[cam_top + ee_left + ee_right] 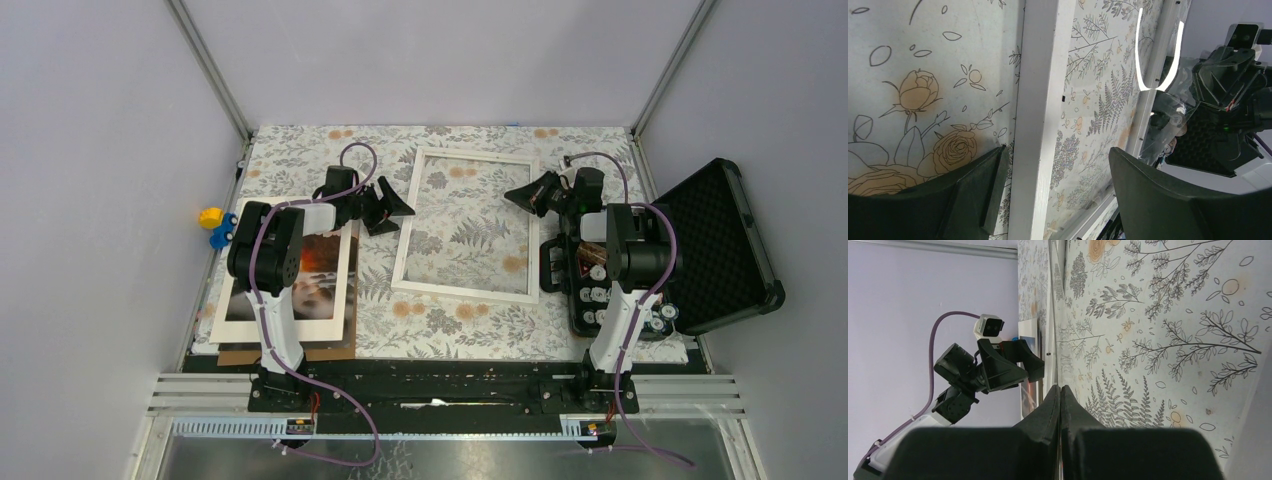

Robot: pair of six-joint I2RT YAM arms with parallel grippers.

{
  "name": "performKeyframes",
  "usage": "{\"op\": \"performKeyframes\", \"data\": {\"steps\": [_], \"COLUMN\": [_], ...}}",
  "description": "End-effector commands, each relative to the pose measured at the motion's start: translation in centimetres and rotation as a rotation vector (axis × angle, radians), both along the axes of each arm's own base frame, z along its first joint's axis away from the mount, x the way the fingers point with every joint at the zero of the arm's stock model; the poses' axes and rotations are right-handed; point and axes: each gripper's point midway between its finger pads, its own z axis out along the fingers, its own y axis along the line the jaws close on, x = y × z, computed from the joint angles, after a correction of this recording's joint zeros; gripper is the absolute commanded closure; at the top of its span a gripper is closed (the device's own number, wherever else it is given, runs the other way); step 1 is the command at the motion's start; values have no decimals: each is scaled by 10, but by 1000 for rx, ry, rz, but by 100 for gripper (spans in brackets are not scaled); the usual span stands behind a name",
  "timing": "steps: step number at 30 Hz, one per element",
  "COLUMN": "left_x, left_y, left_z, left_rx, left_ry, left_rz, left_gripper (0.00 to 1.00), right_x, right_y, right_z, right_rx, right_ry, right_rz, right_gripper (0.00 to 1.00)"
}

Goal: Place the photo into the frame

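The left wrist view shows what the overhead view cannot. The left jaws stand spread, with the left white rail of the frame (1040, 115) running up between them. Neither finger seems to touch it, though contact is hard to judge.

From above, the frame lies flat mid-counter (450, 325). The photo (322, 280) lies well to its left, partly under the left arm (265, 245), inside a white mat (280, 328) on a brown board (240, 355). The right wrist view alone makes clear that the right jaws are pressed together on nothing, above the frame's opening.
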Motion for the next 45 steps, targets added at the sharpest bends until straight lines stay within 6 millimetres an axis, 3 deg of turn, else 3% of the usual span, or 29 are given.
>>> {"op": "performKeyframes", "data": {"steps": [1,11,21,24,29,38,45], "left_x": [6,7,7,7,7,6,5], "left_y": [1,1,1,1,0,-1,-2], "left_z": [-5,-2,-1,-1,-1,-2,-2], "left_rx": [14,10,9,9,6,-1,-15], "left_ry": [-7,-13,-13,-13,-14,-10,-5], "left_rz": [6,3,3,3,0,0,3], "left_gripper": [20,20,20,20,19,20,20], "right_x": [2,6,2,0,-4,-9,-20], "right_y": [6,9,11,11,11,13,26], "right_z": [10,0,5,1,-11,-16,-19], "right_rx": [-10,1,-4,-37,-63,-76,-94], "right_ry": [-30,19,80,135,203,237,269], "right_rz": [32,78,119,133,159,179,225], "right_gripper": [100,100,79,78,80,100,100]}}
